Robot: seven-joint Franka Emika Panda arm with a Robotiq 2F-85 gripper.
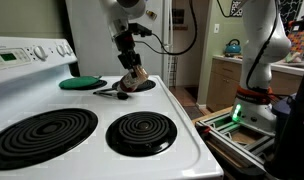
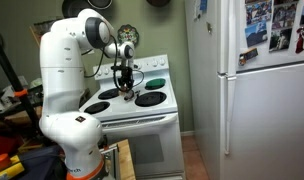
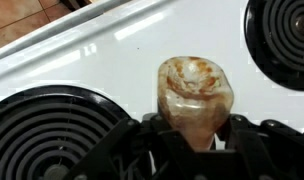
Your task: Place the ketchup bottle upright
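I count one ketchup bottle, one green disc and one black utensil. In an exterior view I see three coil burners on one stove. My gripper is also only one.

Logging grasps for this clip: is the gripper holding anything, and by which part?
The ketchup bottle, pinched by the gripper across its sides at the end nearest the wrist; cap or base cannot be told.
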